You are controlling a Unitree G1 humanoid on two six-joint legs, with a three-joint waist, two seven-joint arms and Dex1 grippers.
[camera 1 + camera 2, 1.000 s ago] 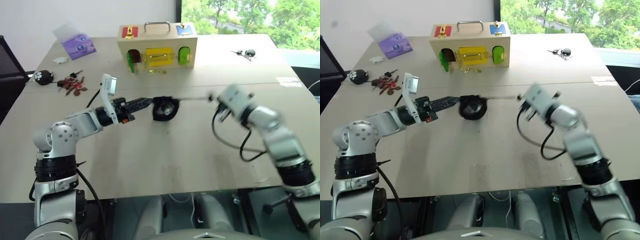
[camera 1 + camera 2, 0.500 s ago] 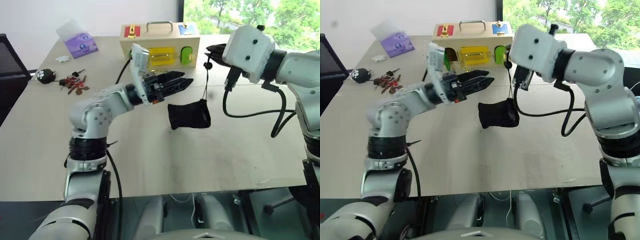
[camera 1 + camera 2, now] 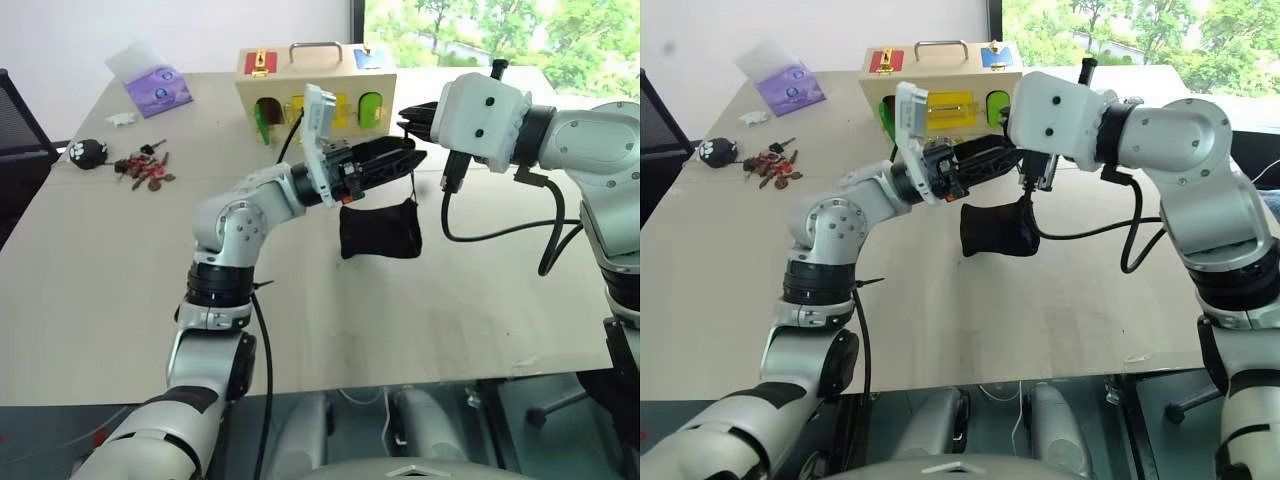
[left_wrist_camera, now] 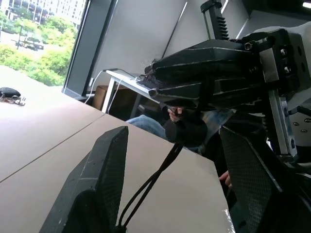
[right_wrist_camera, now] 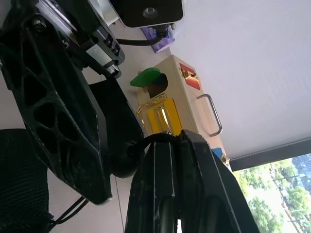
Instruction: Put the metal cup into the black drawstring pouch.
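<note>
Pouch hanging by its cord, both grippers up at the top of it

We've got the black drawstring pouch [image 3: 379,231] dangling above the table [image 3: 420,330], roughly mid-scene. The right gripper [image 3: 408,118] has its jaws pinched tight on the cord [image 3: 413,186] w/ the toggle [image 4: 186,131] just below its fingertips. The left gripper [image 3: 408,158] comes in from the left w/ jaws spread wide, one finger [image 4: 99,179] either side of the cord, not clamped on anything as far as we can see. The metal cup: can't tell where it is, the pouch looks bulgy tho. On the far side sits the wooden box [image 3: 315,93] w/ yellow and green doors, keys [image 3: 145,168] and a black furry toy [image 3: 88,151] far left, purple packet [image 3: 157,88] beyond those, more keys [image 3: 487,105] far right.
</note>
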